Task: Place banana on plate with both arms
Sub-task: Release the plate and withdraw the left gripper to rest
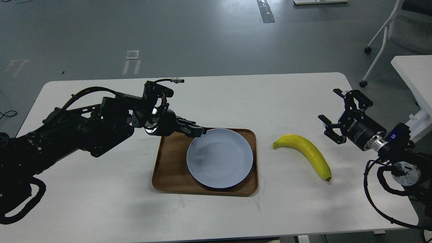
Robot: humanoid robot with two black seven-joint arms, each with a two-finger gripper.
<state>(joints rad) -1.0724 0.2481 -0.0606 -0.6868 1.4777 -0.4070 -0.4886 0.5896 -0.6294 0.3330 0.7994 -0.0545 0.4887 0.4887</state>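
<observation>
Banana (305, 153) lies flat on the white table (101, 202), right of centre; long axis runs diagonal, greenish stem tip toward upper left, dark end toward lower right. Plate (219, 158) sits on a wooden tray (168, 165) mid-frame, well apart from the banana. Left gripper (199, 131) reaches the plate's upper-left rim; fingers too dark to separate, can't tell if it's gripping. Right gripper (332, 111) hangs near the banana w/ fingers spread wide, empty. Both arms cut off at frame edges. Chair (398, 30) upper right, partly cropped.
</observation>
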